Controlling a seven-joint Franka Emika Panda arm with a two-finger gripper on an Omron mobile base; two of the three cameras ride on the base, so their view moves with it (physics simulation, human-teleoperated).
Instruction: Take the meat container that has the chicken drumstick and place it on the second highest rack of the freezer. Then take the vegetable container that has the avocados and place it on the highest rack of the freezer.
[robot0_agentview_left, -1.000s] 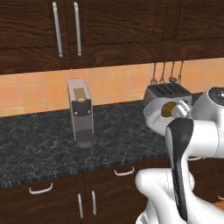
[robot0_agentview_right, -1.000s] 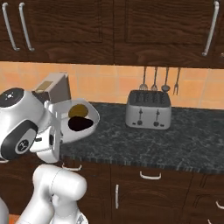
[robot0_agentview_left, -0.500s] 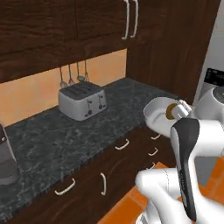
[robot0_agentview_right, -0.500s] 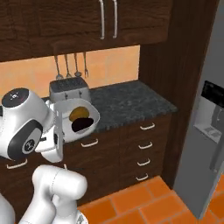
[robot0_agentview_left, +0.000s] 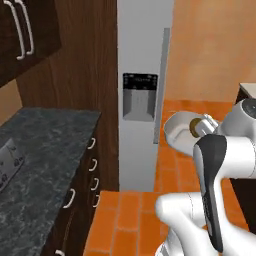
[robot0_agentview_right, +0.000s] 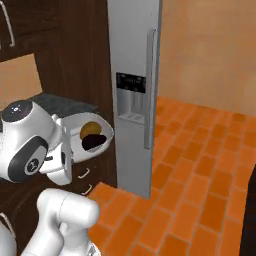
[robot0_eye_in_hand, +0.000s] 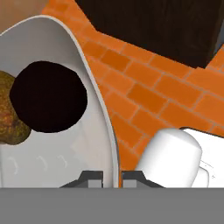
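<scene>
My gripper (robot0_eye_in_hand: 111, 177) is shut on the rim of the vegetable container (robot0_eye_in_hand: 101, 109), a round light-grey bowl held up in front of the arm. In it lie the avocados: a near-black one (robot0_eye_in_hand: 48, 97) and a yellowish-brown one (robot0_eye_in_hand: 9, 111). The right base view shows the vegetable container (robot0_agentview_right: 102, 131) tilted, its open side facing the camera, with the dark avocado (robot0_agentview_right: 94, 142) inside. From the left, the bowl (robot0_agentview_left: 175, 131) hangs beside the forearm. The freezer (robot0_agentview_left: 142, 60) stands ahead, its grey door (robot0_agentview_right: 132, 45) open, its outer side hiding the racks. The meat container and chicken drumstick are out of view.
A dark stone counter (robot0_agentview_left: 45, 165) over dark wood drawers (robot0_agentview_left: 92, 170) runs along the left, up to the appliance. A toaster's corner (robot0_agentview_left: 7, 162) shows at the far left edge. An orange brick floor (robot0_agentview_right: 200, 165) spreads to the right of the freezer.
The whole scene has swung with the base, from the counter with the toaster round to the freezer door. The bowl stays in my grip beside the arm.
</scene>
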